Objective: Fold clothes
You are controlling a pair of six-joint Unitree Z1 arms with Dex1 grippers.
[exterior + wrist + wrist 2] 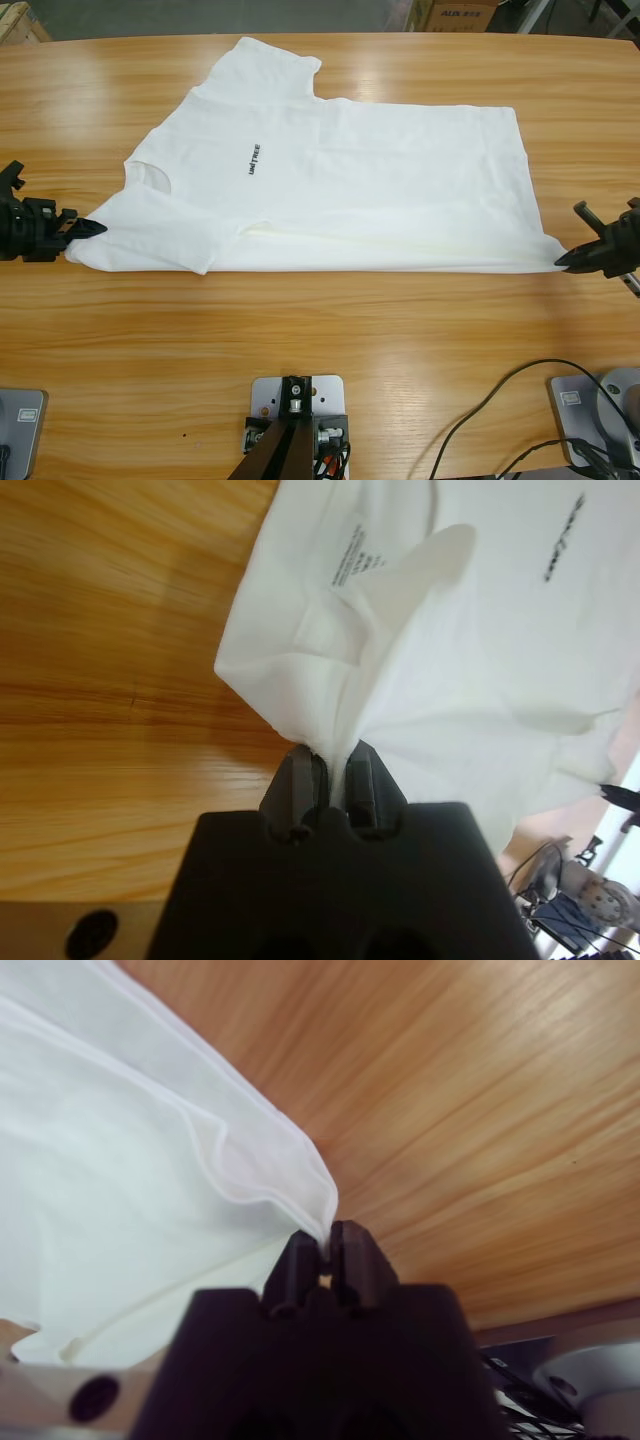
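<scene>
On the counter (320, 330), the T-shirt (380, 200) lies flat, its long axis left to right, its collar pointing left. The left gripper (92, 228) is clenched on the near shoulder, the right gripper (562, 263) on the near hem corner. Likely the first lengthwise fold: next, both should carry the near edge together toward the far edge.

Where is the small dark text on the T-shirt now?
In the high view the dark text sits on the chest of the white T-shirt, left of the table's middle, nearer the left gripper.
</scene>
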